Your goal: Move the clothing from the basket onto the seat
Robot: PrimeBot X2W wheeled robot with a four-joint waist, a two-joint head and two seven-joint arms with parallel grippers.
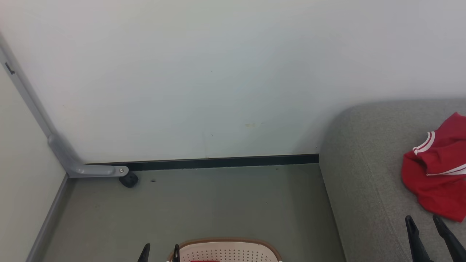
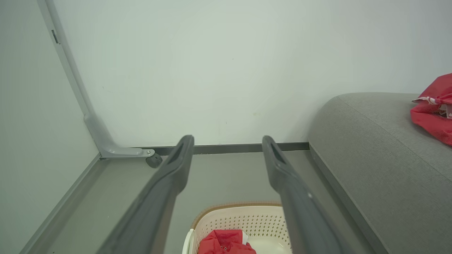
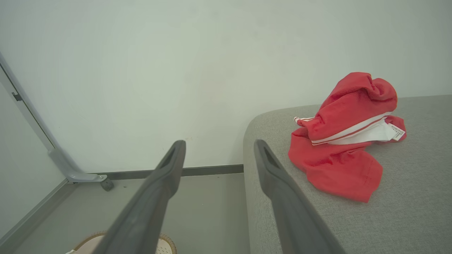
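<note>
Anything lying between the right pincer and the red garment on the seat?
Nothing: the right wrist view shows bare grey seat between the open right pincer and the red garment.

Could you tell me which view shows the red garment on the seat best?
The right wrist view: the garment lies whole on the seat. The head and left wrist views crop it at their right edges.

Red clothing (image 1: pixel 437 171) lay crumpled on the grey seat (image 1: pixel 364 182) at right; the cream basket (image 1: pixel 229 251) stood on the grey-green floor (image 1: pixel 218 203) to its left.
</note>
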